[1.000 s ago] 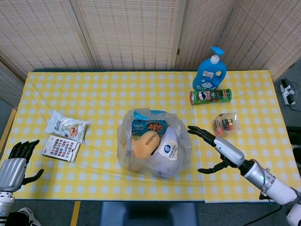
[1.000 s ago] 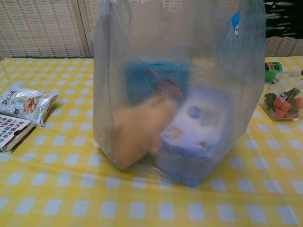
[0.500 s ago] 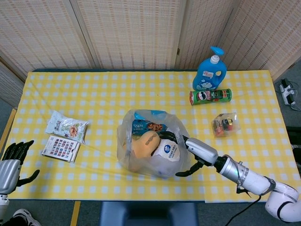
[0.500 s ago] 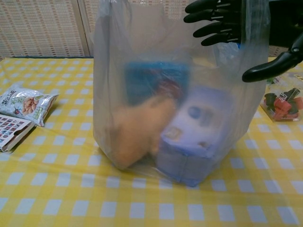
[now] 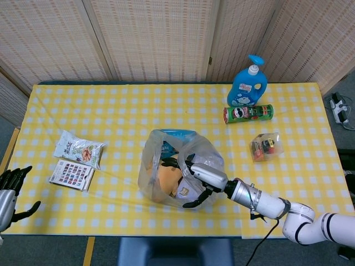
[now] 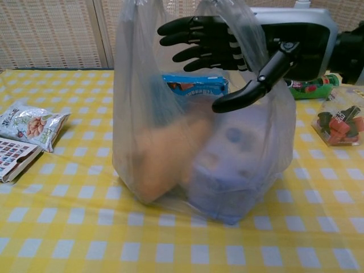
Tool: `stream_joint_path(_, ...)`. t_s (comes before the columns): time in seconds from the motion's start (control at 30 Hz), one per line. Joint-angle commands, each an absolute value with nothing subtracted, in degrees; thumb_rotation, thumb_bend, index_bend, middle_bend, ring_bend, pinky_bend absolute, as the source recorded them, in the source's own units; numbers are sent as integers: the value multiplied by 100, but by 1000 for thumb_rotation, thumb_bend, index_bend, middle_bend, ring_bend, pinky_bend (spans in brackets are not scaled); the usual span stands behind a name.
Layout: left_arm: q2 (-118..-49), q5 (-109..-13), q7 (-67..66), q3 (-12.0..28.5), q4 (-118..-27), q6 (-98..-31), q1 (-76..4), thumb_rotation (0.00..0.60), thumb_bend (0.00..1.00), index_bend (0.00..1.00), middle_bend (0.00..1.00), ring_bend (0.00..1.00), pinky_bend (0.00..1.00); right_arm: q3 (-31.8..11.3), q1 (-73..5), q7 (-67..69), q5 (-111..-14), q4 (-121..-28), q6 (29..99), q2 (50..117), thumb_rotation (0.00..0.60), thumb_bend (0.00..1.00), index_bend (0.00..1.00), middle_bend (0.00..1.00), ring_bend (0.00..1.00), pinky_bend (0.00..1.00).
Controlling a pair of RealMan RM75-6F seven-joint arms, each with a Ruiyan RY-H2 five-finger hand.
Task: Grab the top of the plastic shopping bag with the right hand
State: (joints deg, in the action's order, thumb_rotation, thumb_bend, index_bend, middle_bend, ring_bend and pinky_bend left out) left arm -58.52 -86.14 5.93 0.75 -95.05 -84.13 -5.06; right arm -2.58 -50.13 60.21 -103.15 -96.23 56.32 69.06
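A clear plastic shopping bag stands upright at the table's front middle, filling most of the chest view. Inside are a blue cookie box, a tan item and a white pack. My right hand reaches in from the right at the bag's top. In the chest view the right hand has its fingers spread against the upper plastic and the thumb lower, with nothing clasped between them. My left hand hangs off the table's front left corner, fingers apart and empty.
A blue pump bottle and a green chips can lie at the back right. A small clear packet sits right of the bag. A snack pouch and a printed card lie at the left.
My right hand has swept left from beside the bag to its top, pressing the plastic inward. The left hand has barely moved.
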Motion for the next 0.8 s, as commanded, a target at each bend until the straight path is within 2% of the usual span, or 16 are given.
stream_joint_path(0.03,-5826,-8630,646,68,-9491,-8443,-478,600,297,0,160,104,14,-320,-5112,5974,-10211,-9406,5654,7126,600,201,0,0,0,0)
stream_joint_path(0.3,-5783,-8621,721,71,-9476,-8476,-434,600,297,0,160,105,14,-342,-5253,6099,-10093,-8910,5812,7654,600,201,0,0,0,0)
stream_joint_path(0.8,-5762,-8589,739,79,-9460,-8461,-400,600,297,0,160,107,14,-99,-5625,7382,-10448,-8441,6308,8008,600,201,0,0,0,0)
